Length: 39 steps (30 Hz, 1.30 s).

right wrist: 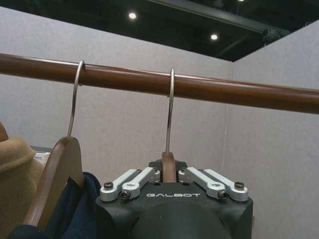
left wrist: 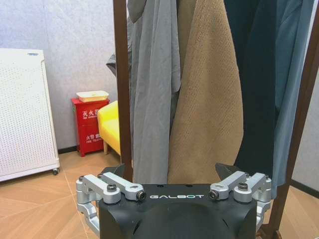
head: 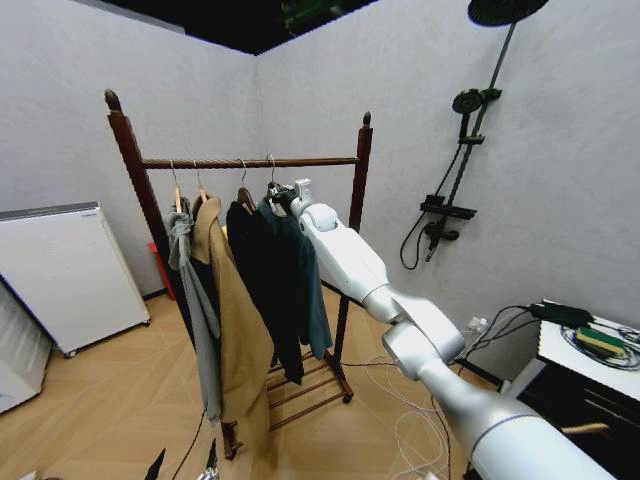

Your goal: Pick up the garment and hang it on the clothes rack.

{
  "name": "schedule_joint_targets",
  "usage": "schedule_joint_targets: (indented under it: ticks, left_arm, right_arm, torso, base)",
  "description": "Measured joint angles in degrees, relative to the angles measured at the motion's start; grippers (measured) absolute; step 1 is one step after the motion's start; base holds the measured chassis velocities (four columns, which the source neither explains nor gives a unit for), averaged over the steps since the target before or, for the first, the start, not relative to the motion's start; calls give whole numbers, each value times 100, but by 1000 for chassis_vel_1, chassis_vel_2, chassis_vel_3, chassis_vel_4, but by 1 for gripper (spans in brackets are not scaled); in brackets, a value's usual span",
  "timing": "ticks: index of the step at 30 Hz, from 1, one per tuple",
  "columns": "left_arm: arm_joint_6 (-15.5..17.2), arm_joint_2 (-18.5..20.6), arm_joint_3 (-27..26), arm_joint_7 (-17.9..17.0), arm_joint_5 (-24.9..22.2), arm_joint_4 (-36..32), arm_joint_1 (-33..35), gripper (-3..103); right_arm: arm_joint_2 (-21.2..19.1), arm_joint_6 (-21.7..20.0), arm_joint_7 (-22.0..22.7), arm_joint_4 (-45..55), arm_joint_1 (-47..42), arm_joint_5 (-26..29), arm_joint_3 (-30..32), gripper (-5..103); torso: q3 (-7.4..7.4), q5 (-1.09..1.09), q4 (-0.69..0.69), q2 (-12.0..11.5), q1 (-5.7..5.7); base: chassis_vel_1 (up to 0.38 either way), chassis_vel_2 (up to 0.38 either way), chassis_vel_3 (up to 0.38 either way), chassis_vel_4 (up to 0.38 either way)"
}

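Gripping the garment's hanger (right wrist: 168, 167), right tool (right wrist: 168, 175) closed.

Lighting: even, moderately bright indoor light from overhead. Two round ceiling spotlights (right wrist: 132, 15) glow white against a dark ceiling in the right wrist view, with slight halo and no strong flare.
Shadows: soft and weak; faint shade on the wood floor (head: 110, 400) under the clothes rack (head: 250, 162); dark clothing loses fold detail.
Glare: mild sheen on the white arm shell (head: 345, 255) and along the rack bar in the right wrist view.
Distortion: head view is wide-angle, posts and walls lean outward toward the edges.
Focus: all views sharp; nearest pincer housings slightly soft.
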Motion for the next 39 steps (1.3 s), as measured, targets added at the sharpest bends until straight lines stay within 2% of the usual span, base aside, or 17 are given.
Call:
schedule_joint_targets:
  ticks: [3,6,12,14,15,17,21,24,25,27,29,30,31,34,36,37,39]
  left_arm:
    - [0,0,1,2,0,0,0,100]
    - [0,0,0,1,0,0,0,100]
    - [-1,0,1,2,0,0,0,100]
    - [-1,0,0,2,0,0,1,100]
    - [-1,0,0,2,0,0,1,100]
    - [-1,0,-3,-2,0,0,1,100]
    - [-1,0,1,2,0,0,0,100]
    - [-1,0,0,-1,0,1,1,100]
    - [0,0,0,1,0,0,1,100]
    - [0,0,0,1,0,0,1,100]
    - [0,0,1,6,0,0,0,100]
    - [0,0,1,6,0,0,0,100]
    - [0,0,0,5,0,0,1,100]
    - [0,0,0,2,0,0,1,100]
    - [1,0,0,-1,0,1,0,100]
    - [1,0,0,-1,0,1,0,100]
    - [1,-1,0,0,0,0,1,100]
  right_arm:
    - [-130,-124,26,245,-118,91,-1,19]
    - [-870,-473,-113,1529,-558,442,-171,36]
    - [-1499,-646,118,3002,-1374,702,20,52]
    - [-2142,-748,456,3948,-2076,1036,324,68]
    - [-2142,-748,456,3948,-2076,1036,324,68]
    - [-2890,-793,749,4732,-2650,1269,686,79]
    - [-3438,-851,1042,5648,-3446,1485,1252,90]
    - [-3846,-959,1236,6529,-4690,1452,2037,98]
    - [-4046,-875,1261,7028,-5545,1212,2527,99]
    - [-4091,-773,1321,7294,-6173,1064,2807,100]
    - [-3945,-484,1393,7826,-7744,690,3463,100]
    - [-3945,-484,1393,7826,-7744,690,3463,100]
    - [-3734,-189,1344,8077,-8614,415,3772,100]
    - [-3474,208,1122,8203,-9351,85,3985,100]
    - [-2825,902,820,8315,-10431,-686,4183,100]
    - [-2825,902,820,8315,-10431,-686,4183,100]
    - [-2092,1345,724,8436,-11183,-1487,4238,100]
  torso:
    - [1,0,3,0,0]
    - [0,1,-4,0,0]
    - [0,2,1,0,0]
    - [1,3,6,0,0]
    - [1,3,6,0,0]
    - [1,5,-5,0,0]
    - [0,3,-6,1,0]
    - [0,6,1,0,-1]
    - [0,1,1,1,-1]
    - [-1,-2,0,1,-2]
    - [1,5,-1,1,-1]
    - [1,5,-1,1,-1]
    - [-1,0,-2,1,-2]
    - [0,1,1,1,-2]
    - [0,-1,0,1,-2]
    - [0,-1,0,1,-2]
    - [0,2,0,1,-2]
  base:
    - [0,0,0,0]
    - [0,0,0,0]
    - [0,0,0,0]
    - [0,0,0,0]
    - [0,0,0,0]
    - [0,0,0,0]
    - [0,0,0,0]
    - [0,0,0,0]
    - [0,0,0,0]
    - [0,0,0,0]
    - [0,0,0,0]
    - [0,0,0,0]
    - [0,0,0,0]
    - [0,0,0,0]
    - [0,0,0,0]
    - [0,0,0,0]
    - [0,0,0,0]
